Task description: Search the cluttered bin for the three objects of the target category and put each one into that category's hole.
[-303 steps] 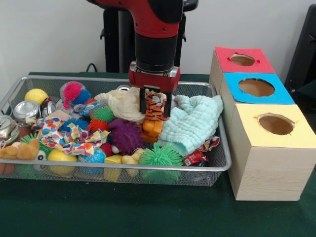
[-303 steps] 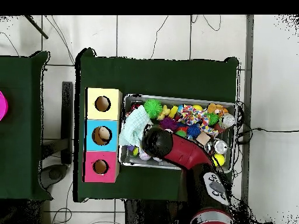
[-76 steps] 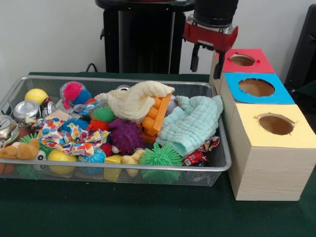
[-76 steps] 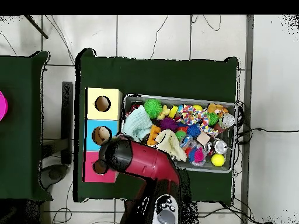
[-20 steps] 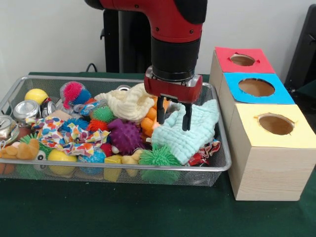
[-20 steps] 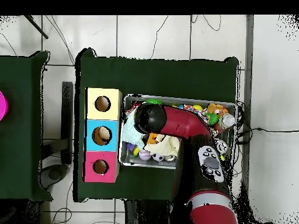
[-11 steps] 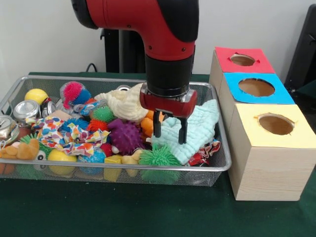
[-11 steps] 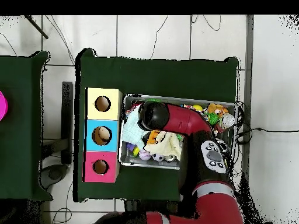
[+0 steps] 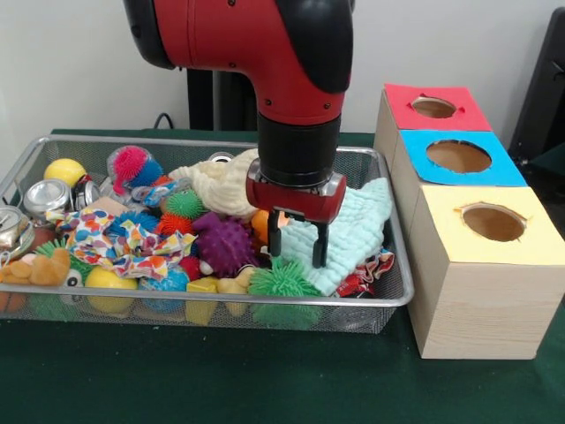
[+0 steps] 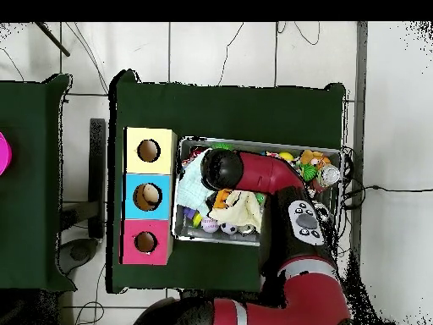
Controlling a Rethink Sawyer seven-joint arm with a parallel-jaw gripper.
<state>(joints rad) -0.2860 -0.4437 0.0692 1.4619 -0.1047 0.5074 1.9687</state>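
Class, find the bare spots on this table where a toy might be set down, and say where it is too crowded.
Free: the green table strip in front of the wire basket, and beyond it in the overhead view. Crowded: the basket, heaped with toys and cloths under the open gripper; the boxes fill the side.

No text or labels can be read.

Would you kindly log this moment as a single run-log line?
gripper: open, empty | position: low over mint cloth, beside green spiky ball | wire bin: cluttered | tan plush: in bin
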